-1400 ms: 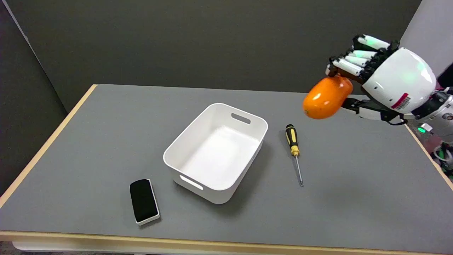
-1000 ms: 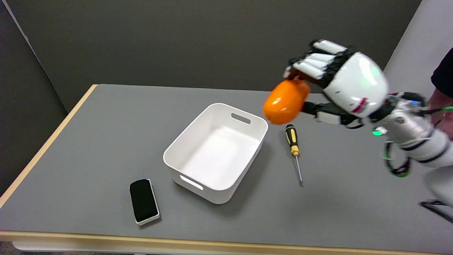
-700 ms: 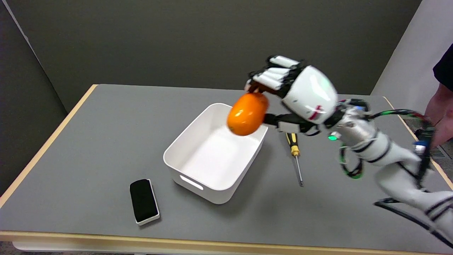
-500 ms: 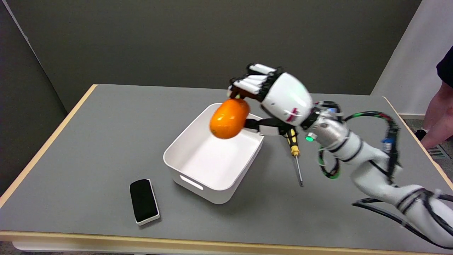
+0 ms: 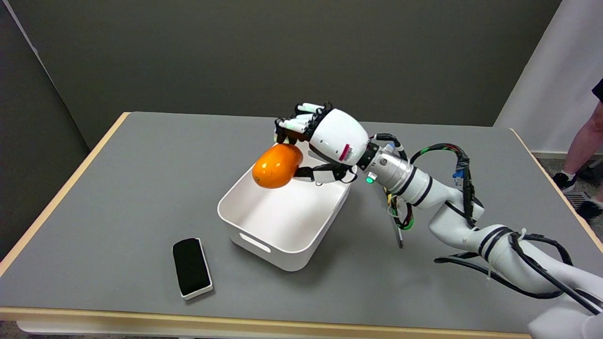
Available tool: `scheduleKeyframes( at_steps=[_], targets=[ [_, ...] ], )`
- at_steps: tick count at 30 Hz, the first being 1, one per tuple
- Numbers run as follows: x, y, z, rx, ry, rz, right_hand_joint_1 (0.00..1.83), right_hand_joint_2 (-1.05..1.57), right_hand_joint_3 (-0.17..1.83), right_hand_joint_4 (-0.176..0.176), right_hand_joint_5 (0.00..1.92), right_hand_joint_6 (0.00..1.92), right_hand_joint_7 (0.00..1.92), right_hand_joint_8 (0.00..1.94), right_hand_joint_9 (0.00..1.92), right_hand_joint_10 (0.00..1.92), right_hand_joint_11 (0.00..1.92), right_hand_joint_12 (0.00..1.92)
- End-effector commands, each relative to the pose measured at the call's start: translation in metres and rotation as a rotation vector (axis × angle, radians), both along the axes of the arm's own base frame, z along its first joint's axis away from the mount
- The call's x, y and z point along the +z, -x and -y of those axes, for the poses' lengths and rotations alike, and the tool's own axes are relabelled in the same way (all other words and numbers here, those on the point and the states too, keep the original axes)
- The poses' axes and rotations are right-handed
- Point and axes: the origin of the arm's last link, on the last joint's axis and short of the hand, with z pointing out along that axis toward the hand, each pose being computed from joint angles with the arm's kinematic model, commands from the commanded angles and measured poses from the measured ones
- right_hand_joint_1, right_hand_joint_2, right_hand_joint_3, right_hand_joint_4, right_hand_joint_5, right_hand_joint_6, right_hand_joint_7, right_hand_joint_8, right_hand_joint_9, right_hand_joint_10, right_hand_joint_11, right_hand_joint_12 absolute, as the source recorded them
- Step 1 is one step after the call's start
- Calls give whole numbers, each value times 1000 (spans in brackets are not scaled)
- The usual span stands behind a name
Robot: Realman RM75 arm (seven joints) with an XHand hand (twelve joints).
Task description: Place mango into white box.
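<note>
The right hand (image 5: 325,141) holds the mango (image 5: 276,165) in the air above the white box (image 5: 287,207). The fingers (image 5: 296,125) curl over the top of the fruit at its far end, and a lower digit extends beneath it from the right; the mango is clamped between them. The mango is orange and glossy, tilted with its free end pointing down and to the left. In the head view it overlaps the far left rim of the box; it is held clear of the box floor and touches nothing but the hand.

The white box stands open-topped on the grey counter (image 5: 118,188), set at an angle to the counter's edges. A slot handle shows in its near wall. Its interior holds nothing visible.

The right arm (image 5: 438,212) reaches in from the lower right, with black cables looped along it and a green light lit at the wrist. A screwdriver (image 5: 397,233) lies on the counter to the right of the box, mostly hidden behind the arm. A black eraser (image 5: 191,267) with a white base lies near the front edge, left of the box and apart from it.

A person's leg (image 5: 584,141) appears at the right edge, beyond the counter.
</note>
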Motion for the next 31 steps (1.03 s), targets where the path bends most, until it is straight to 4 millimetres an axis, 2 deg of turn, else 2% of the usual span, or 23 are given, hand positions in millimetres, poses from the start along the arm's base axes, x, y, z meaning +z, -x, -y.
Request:
scheduleKeyframes(
  at_steps=[1,3,4,6,7,8,10,14,16,18,19,20,23,25,29,31],
  targets=[
    [52,51,7,-313,100,120,1010,713,878,17,487,1051,670,1035,579,1242,239,1614],
    [69,48,4,-319,126,117,964,640,958,-1,318,627,457,675,366,998,80,1299],
    [81,45,1,-314,146,125,922,619,952,-10,244,496,322,511,229,754,39,1066],
    [98,41,-3,-301,176,153,842,588,929,-23,126,342,92,256,-1,263,-1,577],
    [108,39,-6,-290,198,176,837,584,938,-27,91,349,60,214,-1,94,-1,282],
    [114,37,-9,-277,215,196,853,570,933,-32,65,336,32,154,-1,-1,-1,88],
    [120,35,-16,-253,241,226,910,531,899,-42,43,274,-1,36,-1,-1,-1,-1],
    [131,17,-26,-166,293,308,896,532,884,-45,46,200,-1,-1,-1,-1,-1,-1],
    [142,9,-31,-130,329,421,903,542,900,-42,46,189,-1,1,-1,-1,-1,-1],
    [157,3,-37,-107,363,606,809,575,955,-24,46,287,43,188,-1,136,-1,300],
    [158,3,-38,-104,365,620,805,578,960,-23,47,301,47,213,-1,178,-1,346],
    [162,0,-40,-91,367,676,791,585,974,-19,51,346,59,289,-1,304,-1,484],
    [167,-10,-52,-21,348,818,786,658,939,-15,200,383,328,376,168,756,-1,1044],
    [169,-18,-60,33,328,906,712,665,1005,-16,210,455,339,463,197,769,-1,1084],
    [176,-26,-72,109,304,1036,750,690,933,-11,250,453,389,432,222,816,-1,1133],
    [177,-29,-76,137,290,1056,690,687,996,-8,243,485,380,478,244,803,14,1120]
  ],
)
